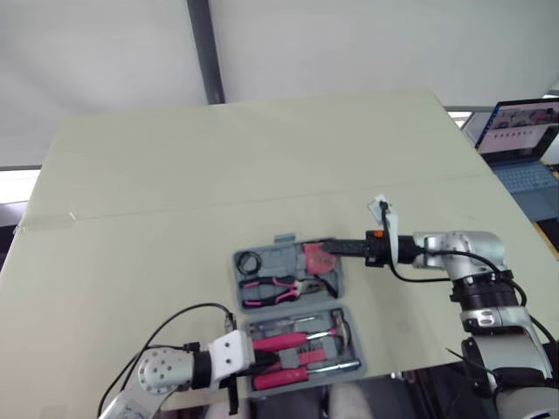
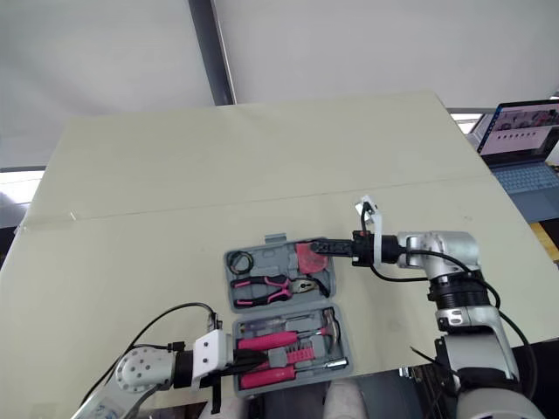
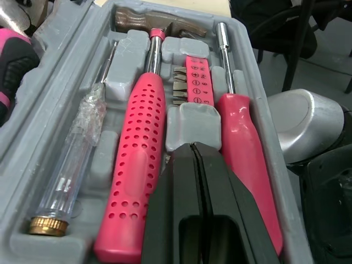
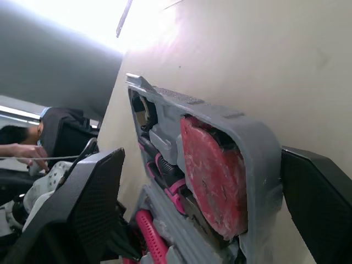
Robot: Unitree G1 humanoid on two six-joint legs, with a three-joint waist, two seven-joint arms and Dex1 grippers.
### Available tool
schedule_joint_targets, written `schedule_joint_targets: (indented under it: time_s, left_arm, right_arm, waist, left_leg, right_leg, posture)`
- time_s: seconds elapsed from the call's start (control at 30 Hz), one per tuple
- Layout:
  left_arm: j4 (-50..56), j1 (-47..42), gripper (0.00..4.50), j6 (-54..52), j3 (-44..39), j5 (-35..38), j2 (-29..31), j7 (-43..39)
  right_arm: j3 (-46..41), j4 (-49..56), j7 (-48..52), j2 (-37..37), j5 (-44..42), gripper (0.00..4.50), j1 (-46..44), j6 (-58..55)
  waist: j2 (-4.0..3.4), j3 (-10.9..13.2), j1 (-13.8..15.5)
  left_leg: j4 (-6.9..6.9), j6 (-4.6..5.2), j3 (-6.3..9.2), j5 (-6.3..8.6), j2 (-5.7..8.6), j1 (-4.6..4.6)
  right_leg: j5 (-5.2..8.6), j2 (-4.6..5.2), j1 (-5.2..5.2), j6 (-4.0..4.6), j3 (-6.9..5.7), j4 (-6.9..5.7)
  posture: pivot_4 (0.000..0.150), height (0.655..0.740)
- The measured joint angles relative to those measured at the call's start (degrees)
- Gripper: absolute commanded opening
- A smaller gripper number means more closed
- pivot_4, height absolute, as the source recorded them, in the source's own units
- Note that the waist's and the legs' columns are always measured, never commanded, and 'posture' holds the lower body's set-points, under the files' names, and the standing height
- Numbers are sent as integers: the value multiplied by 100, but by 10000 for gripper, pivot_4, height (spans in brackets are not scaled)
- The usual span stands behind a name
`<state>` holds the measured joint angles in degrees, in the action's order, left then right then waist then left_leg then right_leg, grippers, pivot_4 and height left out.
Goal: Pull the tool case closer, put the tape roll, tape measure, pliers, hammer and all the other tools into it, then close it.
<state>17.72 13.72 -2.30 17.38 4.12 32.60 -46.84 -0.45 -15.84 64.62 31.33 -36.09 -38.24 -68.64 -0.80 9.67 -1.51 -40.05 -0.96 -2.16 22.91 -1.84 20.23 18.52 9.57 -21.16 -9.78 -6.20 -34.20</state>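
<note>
The open case (image 1: 288,247) lies at the tabletop's (image 1: 175,166) near edge. The right claw (image 1: 335,249), spread, straddles its far half's right rim. The left claw (image 3: 193,151), pressed together, points into the near half beside the hammer (image 3: 140,165).

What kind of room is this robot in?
Probably a lab or office-type test room, not a home. There is a big plain table with a tool case on it, a laptop open off to the side, and a person nearby.

We find the pale beige table (image 1: 175,175) free beyond the open grey plastic tool case (image 1: 272,255); the left gripper (image 1: 290,357) blocks its near half, the right gripper (image 1: 339,247) its right edge.
</note>
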Motion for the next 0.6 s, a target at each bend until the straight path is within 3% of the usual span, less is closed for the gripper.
schedule_joint_targets:
  time_s: [0.17,0.33,0.5,0.6]
  left_arm:
    - [79,57,0,-97,-66,-8,-17,188]
    - [895,652,0,-884,-583,214,76,474]
    - [2680,2403,0,-2166,-2462,1604,477,439]
    - [2920,3530,0,-2455,-3662,2163,600,60]
  right_arm:
    - [-137,1657,-187,203,-688,44387,628,-749]
    - [-703,3197,-480,522,-1578,44387,1307,-1509]
    - [-1643,4666,-678,1251,-2640,44387,2387,-2020]
    - [-2107,5155,-696,1673,-2797,44387,3125,-1832]
  waist:
    - [0,0,10]
    - [3,2,39]
    - [24,12,172]
    - [34,14,255]
  left_leg:
    - [1,0,1,0,0,4]
    - [-1,0,1,0,-1,8]
    - [1,2,-3,2,-1,17]
    - [-2,3,-11,3,-1,9]
  right_leg:
    - [0,0,-7,0,0,-3]
    - [0,1,-8,0,2,-2]
    - [0,1,-13,1,7,13]
    - [-1,1,-6,5,10,17]
  posture:
    - [1500,7400]
    - [1500,7400]
    - [1500,7400]
    - [1500,7400]
